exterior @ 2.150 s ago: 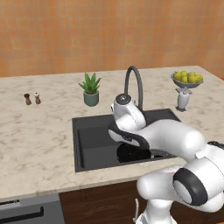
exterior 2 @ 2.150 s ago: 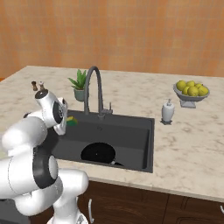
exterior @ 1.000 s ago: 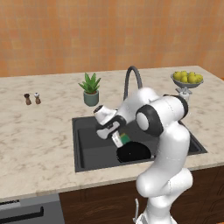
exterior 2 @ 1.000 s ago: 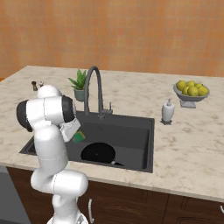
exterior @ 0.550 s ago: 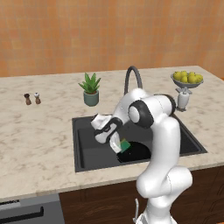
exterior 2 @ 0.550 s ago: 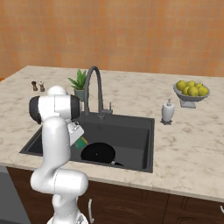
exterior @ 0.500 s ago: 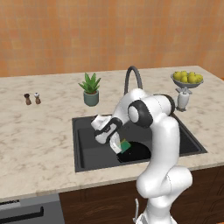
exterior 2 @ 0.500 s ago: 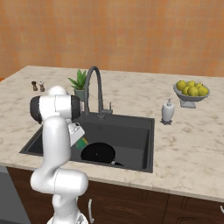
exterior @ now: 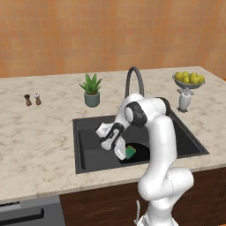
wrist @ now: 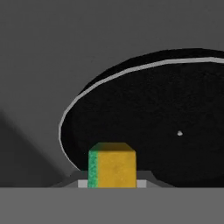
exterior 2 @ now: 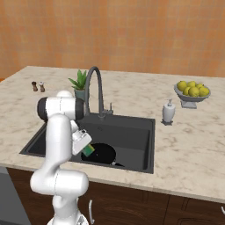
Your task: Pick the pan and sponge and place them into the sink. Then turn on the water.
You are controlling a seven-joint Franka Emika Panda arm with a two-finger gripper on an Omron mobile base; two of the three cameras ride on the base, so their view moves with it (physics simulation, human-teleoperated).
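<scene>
1. Pincer (exterior: 126,153) hangs low inside the sink (exterior: 88,152), its jaws clamped on the sponge (exterior: 130,152).
2. Seen along the hand, the sponge (wrist: 112,165) shows a green layer on one side and yellow on the rest, just above the pan (wrist: 157,131).
3. That black pan (exterior 2: 102,153) lies flat on the basin floor, toward the front edge of the sink (exterior 2: 136,136).
4. At the basin's back edge stands the arched faucet (exterior 2: 94,90); I see no stream falling from it.
</scene>
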